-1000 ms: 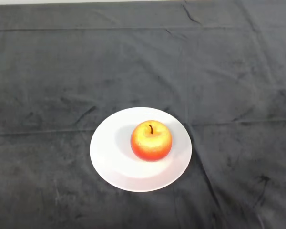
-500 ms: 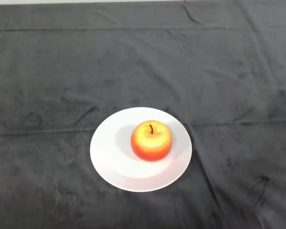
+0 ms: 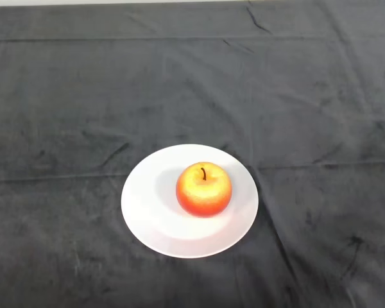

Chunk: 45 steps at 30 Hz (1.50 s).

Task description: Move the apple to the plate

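A red and yellow apple (image 3: 203, 188) with a dark stem stands upright on a round white plate (image 3: 147, 212), slightly right of the plate's middle. The plate lies on the dark cloth in the lower middle of the head view.
The dark cloth (image 3: 295, 96) covers the whole table, with creases and folds across it. The table's far edge runs along the top of the view.
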Motion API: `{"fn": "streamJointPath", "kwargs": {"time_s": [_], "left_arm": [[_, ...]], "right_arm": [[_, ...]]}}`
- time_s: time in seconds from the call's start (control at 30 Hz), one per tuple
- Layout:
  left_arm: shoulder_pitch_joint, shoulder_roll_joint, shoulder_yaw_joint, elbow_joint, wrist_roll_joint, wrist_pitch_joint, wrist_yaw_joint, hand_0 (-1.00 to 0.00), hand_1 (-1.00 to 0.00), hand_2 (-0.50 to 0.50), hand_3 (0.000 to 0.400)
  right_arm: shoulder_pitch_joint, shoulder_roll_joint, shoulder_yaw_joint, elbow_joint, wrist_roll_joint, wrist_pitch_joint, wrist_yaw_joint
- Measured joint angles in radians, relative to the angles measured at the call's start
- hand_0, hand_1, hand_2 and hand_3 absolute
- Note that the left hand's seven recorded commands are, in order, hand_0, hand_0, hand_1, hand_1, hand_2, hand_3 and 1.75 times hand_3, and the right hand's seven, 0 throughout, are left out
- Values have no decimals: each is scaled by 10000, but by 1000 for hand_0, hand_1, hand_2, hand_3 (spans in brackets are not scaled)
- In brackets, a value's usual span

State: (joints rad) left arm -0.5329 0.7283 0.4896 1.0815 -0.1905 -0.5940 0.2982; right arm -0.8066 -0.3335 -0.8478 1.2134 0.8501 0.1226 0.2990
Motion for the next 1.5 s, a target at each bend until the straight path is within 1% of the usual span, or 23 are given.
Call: {"fn": "streamJointPath", "kwargs": {"time_s": [0.97, 1.17, 1.5], "left_arm": [[-1, 0, 0, 7, 18, 0, -15, 0, 0, 0, 0], [-43, -1, -1, 301, 22, -1, -20, 0, 0, 0, 0], [-45, -1, -1, 305, 32, -2, -29, 0, 0, 0, 0]], "right_arm": [[0, 0, 0, 0, -1, 0, 0], [0, 0, 0, 0, -1, 0, 0], [0, 0, 0, 0, -1, 0, 0]]}}
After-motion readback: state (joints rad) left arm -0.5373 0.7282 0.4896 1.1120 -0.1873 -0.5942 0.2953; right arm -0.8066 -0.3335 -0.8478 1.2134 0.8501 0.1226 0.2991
